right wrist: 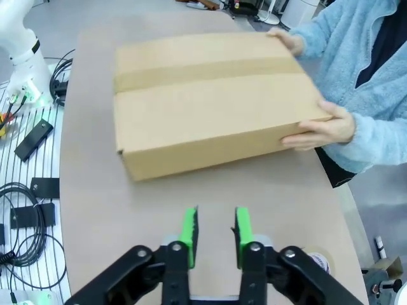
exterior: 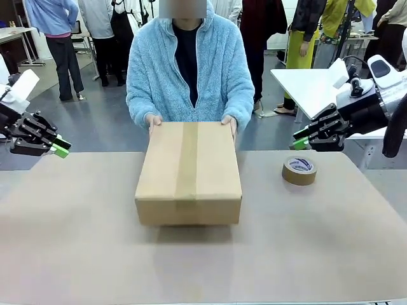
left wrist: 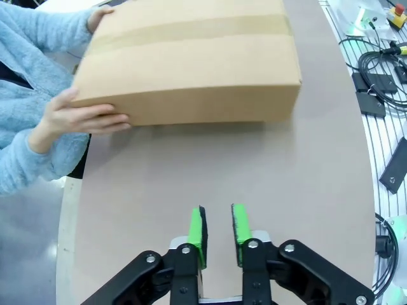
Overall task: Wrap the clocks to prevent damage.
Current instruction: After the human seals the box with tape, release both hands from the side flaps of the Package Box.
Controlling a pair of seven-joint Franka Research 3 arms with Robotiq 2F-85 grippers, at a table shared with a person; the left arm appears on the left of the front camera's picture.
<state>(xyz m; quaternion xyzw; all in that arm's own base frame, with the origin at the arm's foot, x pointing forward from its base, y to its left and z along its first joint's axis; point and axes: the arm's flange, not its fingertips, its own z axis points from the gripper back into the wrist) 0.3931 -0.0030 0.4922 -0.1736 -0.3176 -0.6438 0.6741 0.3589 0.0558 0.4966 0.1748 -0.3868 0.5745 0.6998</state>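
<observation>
The clocks are out of view. A closed brown cardboard box (exterior: 189, 168) with a strip of tape along its top is held up just over the middle of the table. A person in a light blue fleece holds its far end with both hands (exterior: 153, 120). My left gripper (exterior: 62, 147) hovers above the table's left edge, well apart from the box. In the left wrist view its green pads (left wrist: 198, 229) stand a small gap apart with nothing between them. My right gripper (exterior: 299, 140) hovers at the right, above the tape roll. Its pads (right wrist: 188, 230) are likewise slightly parted and empty.
A brown tape roll (exterior: 299, 170) lies flat on the table to the right of the box. Cables and small black parts (right wrist: 32, 190) lie on a rack beside the table. Bare brown table surface (exterior: 76, 241) runs in front of and around the box.
</observation>
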